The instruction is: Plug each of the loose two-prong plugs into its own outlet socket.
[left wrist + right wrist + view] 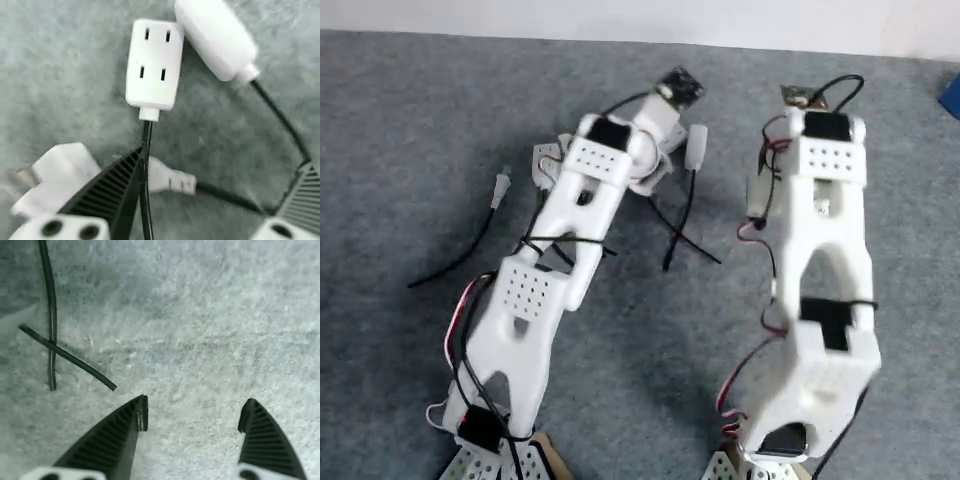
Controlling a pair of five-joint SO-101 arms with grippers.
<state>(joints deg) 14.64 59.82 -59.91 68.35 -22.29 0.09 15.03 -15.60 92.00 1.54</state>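
Below, outlet socket [152,62] beside white adapter [215,37], black cord [146,132] against left gripper [223,160]

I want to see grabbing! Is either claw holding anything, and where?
Nothing yet. The left gripper is open over a plug; the right gripper is open over carpet.

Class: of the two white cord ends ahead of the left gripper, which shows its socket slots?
The flat rectangular block, with two pairs of slots facing up; the rounded one beside it shows none.
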